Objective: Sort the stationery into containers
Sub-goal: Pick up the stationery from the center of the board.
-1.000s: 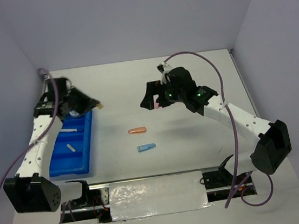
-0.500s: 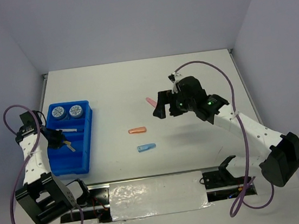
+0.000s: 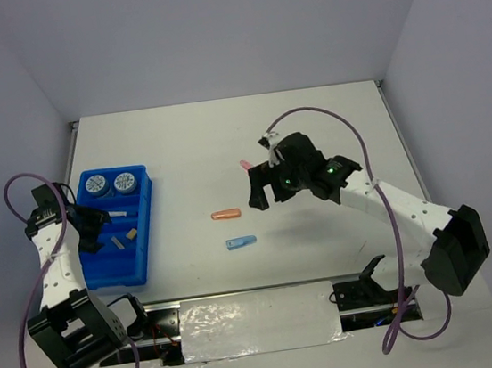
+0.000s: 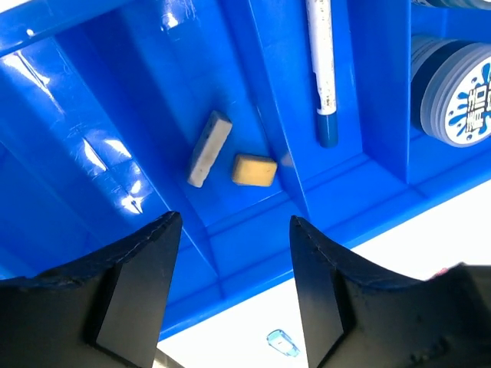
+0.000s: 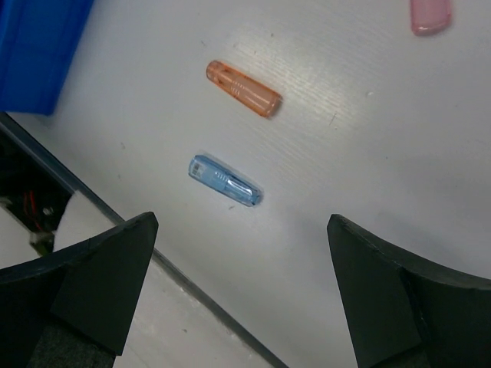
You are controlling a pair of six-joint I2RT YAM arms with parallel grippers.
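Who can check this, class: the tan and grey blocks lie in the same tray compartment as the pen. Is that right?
No. The tan block and grey block share one tray compartment, but the pen lies in the next one, as the left wrist view shows.

Bright even light; glare on tray (image 4: 92, 153)

Tubs (image 3: 95, 184), pen (image 4: 321, 69), blocks (image 4: 254, 169) in tray (image 3: 143, 243); 3 sticks (image 3: 226, 213) to right.

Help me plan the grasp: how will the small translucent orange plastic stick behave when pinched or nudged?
The small translucent orange plastic stick looks rigid and, being tiny, probably light. Its rounded body on the smooth white table may roll or skid when nudged.
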